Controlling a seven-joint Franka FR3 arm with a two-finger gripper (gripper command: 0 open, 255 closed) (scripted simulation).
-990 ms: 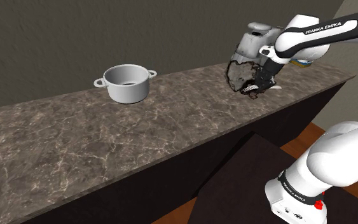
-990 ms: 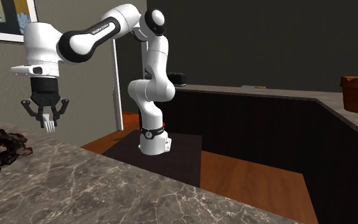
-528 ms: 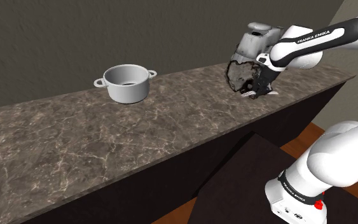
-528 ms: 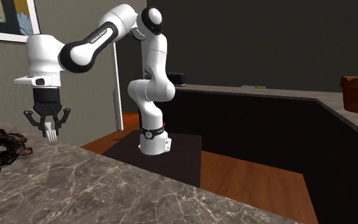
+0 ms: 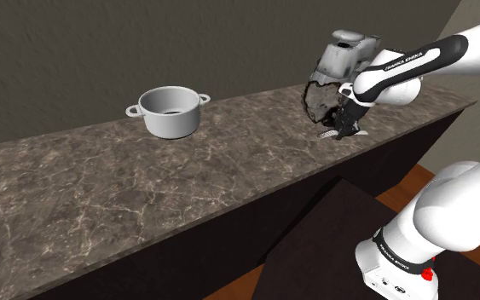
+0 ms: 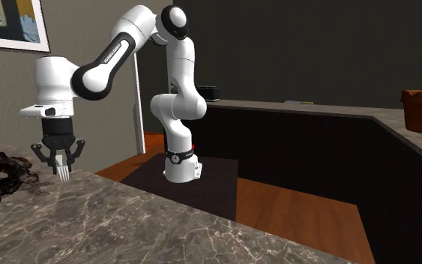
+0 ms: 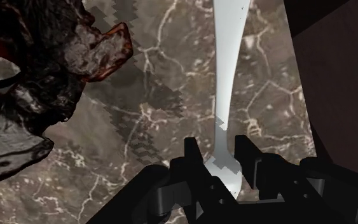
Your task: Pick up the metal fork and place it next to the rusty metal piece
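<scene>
The pale metal fork point(image 7: 226, 89) is clasped between my black fingers and lies about level over the marble counter point(image 5: 144, 187). My gripper point(image 7: 219, 159) is shut on the fork's neck. In the shoulder view the gripper point(image 5: 343, 128) hangs low over the counter's near edge, just beside the rusty metal piece point(image 5: 321, 98), a dark, crumpled, reddish-brown lump. From the second exterior view the fork's tip point(image 6: 64, 172) is just above the counter, a short way to the right of the rusty piece point(image 6: 3, 176). The same jagged piece point(image 7: 50, 63) lies close beside the fork in the wrist view.
A grey two-handled pot point(image 5: 171, 111) stands farther along the counter, toward the shoulder view's left. The counter's front edge point(image 5: 374, 141) runs right by the gripper, with a dark mat and wooden floor point(image 6: 276, 202) below. The arm's base point(image 6: 181, 161) stands on that mat.
The arm has come down with the fork, from well above the counter to just over it, next to the rusty piece. The fingers stay shut on the fork.
</scene>
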